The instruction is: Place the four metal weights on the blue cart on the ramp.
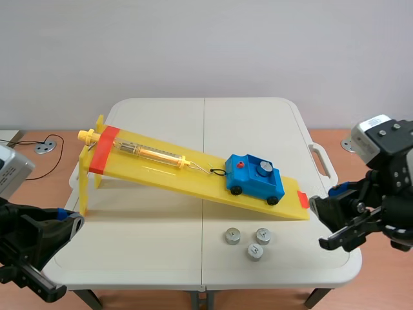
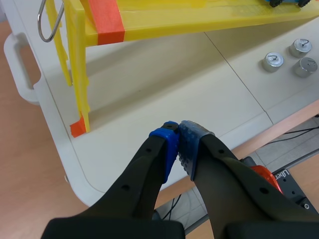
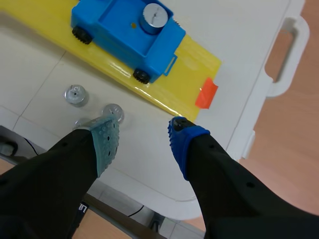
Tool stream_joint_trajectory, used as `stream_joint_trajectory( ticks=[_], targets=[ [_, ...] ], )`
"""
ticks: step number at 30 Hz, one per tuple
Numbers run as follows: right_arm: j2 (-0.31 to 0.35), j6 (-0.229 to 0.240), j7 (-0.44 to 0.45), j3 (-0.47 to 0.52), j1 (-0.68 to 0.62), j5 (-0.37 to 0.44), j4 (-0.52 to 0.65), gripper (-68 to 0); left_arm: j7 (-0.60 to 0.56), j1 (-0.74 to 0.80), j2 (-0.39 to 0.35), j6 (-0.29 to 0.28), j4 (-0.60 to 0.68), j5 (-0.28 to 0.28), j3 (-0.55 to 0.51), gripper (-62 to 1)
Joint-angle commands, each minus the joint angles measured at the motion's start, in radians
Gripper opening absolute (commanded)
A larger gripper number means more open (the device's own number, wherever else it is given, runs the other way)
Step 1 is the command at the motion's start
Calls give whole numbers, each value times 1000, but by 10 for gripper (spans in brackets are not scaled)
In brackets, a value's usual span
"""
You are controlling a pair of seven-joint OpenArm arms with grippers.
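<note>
a: where are the small silver cylindrical metal weights (image 1: 263,236)?

b: one weight (image 3: 155,17) sits in the tray of the blue plastic toy cart (image 1: 255,181), low on the sloped yellow plastic ramp (image 1: 161,169). the other three cluster on the white table (image 1: 148,239), near the ramp's foot and just apart from each other.

a: and the grippers?

b: the right gripper (image 3: 143,130) hangs to the right of that cluster, fingers partly open and holding nothing. one weight is partly hidden behind its grey-green pad (image 3: 105,142). the left gripper (image 2: 178,132) is pressed closed on nothing, by the ramp's tall end, well apart from the weights.

a: how will they handle?

b: i'd guess dense for their size, rigid, smooth and a bit slippery. each has a small knob (image 2: 273,59) on top, but pinching the round body across its sides looks surer. the cart is on wheels and seems hooked to a clear tube spring scale (image 1: 148,154), so set each weight down gently or the cart may roll.
</note>
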Motion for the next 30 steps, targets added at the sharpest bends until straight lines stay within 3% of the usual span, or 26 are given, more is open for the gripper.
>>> stream_joint_trajectory(
  ticks=[1,13,18,30],
  targets=[
    [2,30,144,-38,79,-1,0,-428,-97,-6,5,-24,46,-51,-14,-578],
    [-95,-13,242,-182,176,-175,-191,-428,-96,-5,5,-24,46,-51,-14,-578],
    [-120,-66,273,-245,219,-233,-270,-428,-96,-5,5,-24,46,-51,-14,-578],
    [-131,-145,327,-341,249,-293,-375,-429,-97,-5,5,-24,46,-51,-14,-578]
  ],
)
